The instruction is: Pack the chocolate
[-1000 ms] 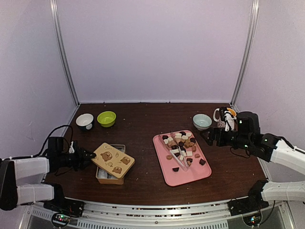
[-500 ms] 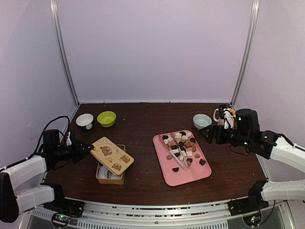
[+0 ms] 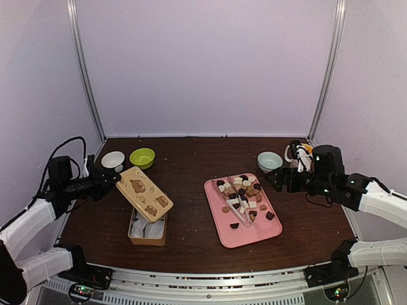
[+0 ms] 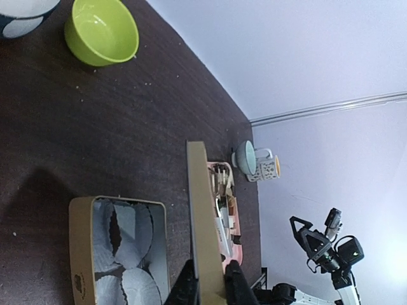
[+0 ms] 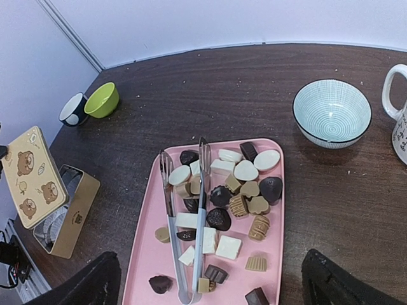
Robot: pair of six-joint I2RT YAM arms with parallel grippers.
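The chocolate (image 3: 245, 190) (image 5: 218, 218), several dark, caramel and white pieces, lies on a pink tray (image 3: 238, 238) (image 5: 144, 258) with clear tongs (image 5: 200, 229) across it. My left gripper (image 3: 114, 181) (image 4: 208, 283) is shut on the edge of the tan bear-print lid (image 3: 144, 194) (image 4: 200, 210) and holds it tilted in the air above the open box (image 3: 147, 229) (image 4: 121, 248). Inside the box are white paper cups. My right gripper (image 3: 276, 181) (image 5: 210, 256) hangs open above the tray's right end, holding nothing.
A green bowl (image 3: 142, 157) and a white and dark bowl (image 3: 113, 161) stand at the back left. A teal bowl (image 3: 269, 161) and a patterned mug (image 3: 299, 154) stand at the back right, close to the right arm.
The left gripper has closed on the lid and raised it off the box, back and to the left, tilting it. The right arm has barely moved.
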